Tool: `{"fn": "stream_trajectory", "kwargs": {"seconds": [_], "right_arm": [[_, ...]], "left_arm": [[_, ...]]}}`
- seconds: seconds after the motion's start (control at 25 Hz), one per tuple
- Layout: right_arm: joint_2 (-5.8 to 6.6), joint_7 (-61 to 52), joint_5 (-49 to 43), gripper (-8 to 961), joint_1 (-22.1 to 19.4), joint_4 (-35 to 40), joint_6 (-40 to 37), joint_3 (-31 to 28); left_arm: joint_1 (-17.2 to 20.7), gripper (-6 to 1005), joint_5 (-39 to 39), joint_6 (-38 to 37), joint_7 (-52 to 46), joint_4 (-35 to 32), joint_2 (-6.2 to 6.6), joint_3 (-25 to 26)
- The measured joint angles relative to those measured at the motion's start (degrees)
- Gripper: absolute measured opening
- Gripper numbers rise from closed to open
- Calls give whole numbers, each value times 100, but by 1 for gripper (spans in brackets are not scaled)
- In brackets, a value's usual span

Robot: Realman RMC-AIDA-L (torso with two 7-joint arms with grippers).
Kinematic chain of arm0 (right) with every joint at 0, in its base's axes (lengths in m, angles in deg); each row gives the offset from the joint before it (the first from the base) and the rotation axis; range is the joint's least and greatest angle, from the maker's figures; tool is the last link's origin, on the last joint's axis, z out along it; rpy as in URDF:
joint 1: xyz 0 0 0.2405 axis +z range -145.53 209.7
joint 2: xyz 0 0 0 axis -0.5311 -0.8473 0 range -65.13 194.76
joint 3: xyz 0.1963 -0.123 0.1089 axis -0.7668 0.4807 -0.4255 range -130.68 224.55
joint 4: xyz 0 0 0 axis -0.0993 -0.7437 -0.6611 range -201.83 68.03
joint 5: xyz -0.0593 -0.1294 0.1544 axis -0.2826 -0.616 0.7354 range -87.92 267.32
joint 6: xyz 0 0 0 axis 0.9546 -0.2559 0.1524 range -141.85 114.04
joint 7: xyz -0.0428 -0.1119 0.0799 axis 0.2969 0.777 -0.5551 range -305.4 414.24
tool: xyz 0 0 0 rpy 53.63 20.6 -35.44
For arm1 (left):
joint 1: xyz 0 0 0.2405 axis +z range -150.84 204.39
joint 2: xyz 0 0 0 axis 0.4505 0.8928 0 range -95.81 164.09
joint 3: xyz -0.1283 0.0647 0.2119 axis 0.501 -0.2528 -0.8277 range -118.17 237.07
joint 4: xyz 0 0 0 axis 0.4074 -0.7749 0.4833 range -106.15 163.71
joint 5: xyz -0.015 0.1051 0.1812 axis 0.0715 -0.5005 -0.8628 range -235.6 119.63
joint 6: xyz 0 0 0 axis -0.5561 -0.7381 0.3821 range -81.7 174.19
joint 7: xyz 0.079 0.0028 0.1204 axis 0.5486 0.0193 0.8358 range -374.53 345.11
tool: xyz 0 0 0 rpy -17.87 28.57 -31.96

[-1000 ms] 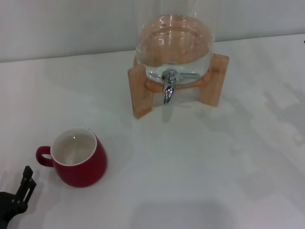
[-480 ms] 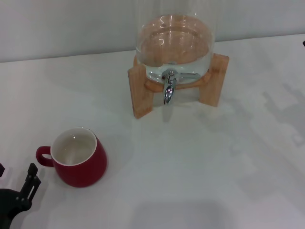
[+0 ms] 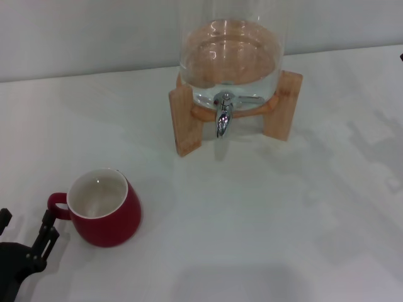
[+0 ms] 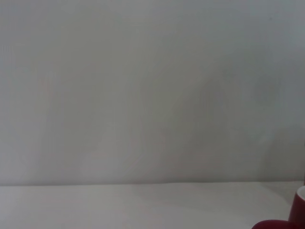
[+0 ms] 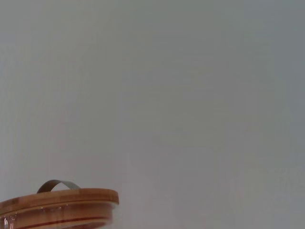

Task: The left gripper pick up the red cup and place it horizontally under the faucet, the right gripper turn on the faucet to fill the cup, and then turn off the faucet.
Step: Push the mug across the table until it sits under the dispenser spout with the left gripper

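Left gripper (image 3: 25,233) at the mug handle — fingers spread, nothing held

The red cup (image 3: 104,207) stands upright on the white table (image 3: 252,220), well apart from the faucet (image 3: 223,116). A good grasp means straddling the handle squarely before closing — an off-centre pinch could tip the cup. The right gripper is out of sight.

A bare test bench: plain white table (image 3: 283,214), blank grey wall (image 3: 94,31) at twelve o'clock, one glass dispenser (image 3: 230,56).
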Motion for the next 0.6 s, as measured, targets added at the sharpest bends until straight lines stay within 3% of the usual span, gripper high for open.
{"fn": "stream_trajectory", "kwargs": {"seconds": [0.6], "right_arm": [[0, 0, 0, 754, 0, 0, -58, 0]], "left_arm": [[-150, 800, -64, 38, -4, -79, 9, -1]]}}
